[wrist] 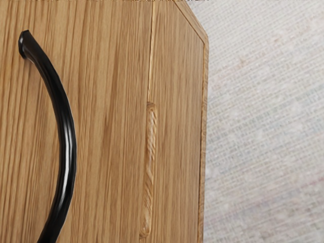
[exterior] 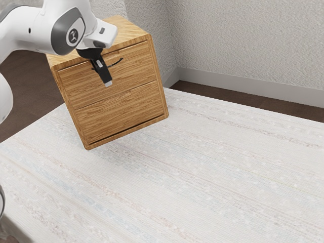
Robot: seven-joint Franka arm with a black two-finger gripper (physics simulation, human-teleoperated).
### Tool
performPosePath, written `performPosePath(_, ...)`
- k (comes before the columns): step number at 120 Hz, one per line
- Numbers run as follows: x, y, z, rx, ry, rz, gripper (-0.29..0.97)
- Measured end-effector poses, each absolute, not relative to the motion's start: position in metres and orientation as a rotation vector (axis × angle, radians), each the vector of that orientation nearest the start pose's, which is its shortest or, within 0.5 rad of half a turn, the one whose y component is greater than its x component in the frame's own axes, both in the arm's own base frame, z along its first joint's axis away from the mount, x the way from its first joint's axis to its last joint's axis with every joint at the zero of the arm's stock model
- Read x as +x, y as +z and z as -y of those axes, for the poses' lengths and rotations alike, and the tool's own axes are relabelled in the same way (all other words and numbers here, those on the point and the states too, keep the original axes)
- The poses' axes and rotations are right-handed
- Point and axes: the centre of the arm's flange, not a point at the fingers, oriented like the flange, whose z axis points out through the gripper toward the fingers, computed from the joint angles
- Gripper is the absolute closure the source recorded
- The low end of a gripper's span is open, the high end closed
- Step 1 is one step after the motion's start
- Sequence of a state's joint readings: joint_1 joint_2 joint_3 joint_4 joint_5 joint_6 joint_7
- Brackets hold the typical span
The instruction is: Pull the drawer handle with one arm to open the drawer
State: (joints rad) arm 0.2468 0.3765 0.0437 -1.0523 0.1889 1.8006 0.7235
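Exterior view, upper left of the frame: the black curved handle (exterior: 117, 62) sits on the upper drawer (exterior: 131, 61) of a small wooden cabinet (exterior: 121, 109). That drawer front appears flush with the cabinet face, so the drawer is judged closed and the pull not yet begun. In the wrist view the handle (wrist: 63, 152) runs as a dark arc standing proud of the wood grain, beside the seam between the two drawer fronts and apart from it. Risks noted: the bar is thin and bowed, so a grip taken off its middle could slide along the curve or slip off during the pull. A pull not square to the drawer face could bind the drawer. The cabinet stands loose on the table (exterior: 212, 167) and is judged liable to drag or twist along with the pull instead of releasing the drawer. The gripper (exterior: 107, 80) hangs in front of the upper drawer face, in the exterior view's left half, and crosses the handle's arc left of its middle. From this angle the inspector cannot tell whether the bar lies inside the jaws or merely behind them, nor whether they are spread or pressed together. The white arm (exterior: 50, 25) enters from the upper left corner.
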Motion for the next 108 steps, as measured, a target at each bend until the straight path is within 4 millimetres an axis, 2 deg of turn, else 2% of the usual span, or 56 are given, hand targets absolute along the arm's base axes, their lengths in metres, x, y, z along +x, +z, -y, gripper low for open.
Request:
performPosePath(43,0.655,0.662,-0.193,-2.699,-0.313,-0.637,0.0)
performPosePath(64,0.655,0.667,-0.189,-2.694,-0.328,-0.643,0.0)
performPosePath(108,0.652,0.681,-0.201,-2.689,-0.376,-0.624,0.0)
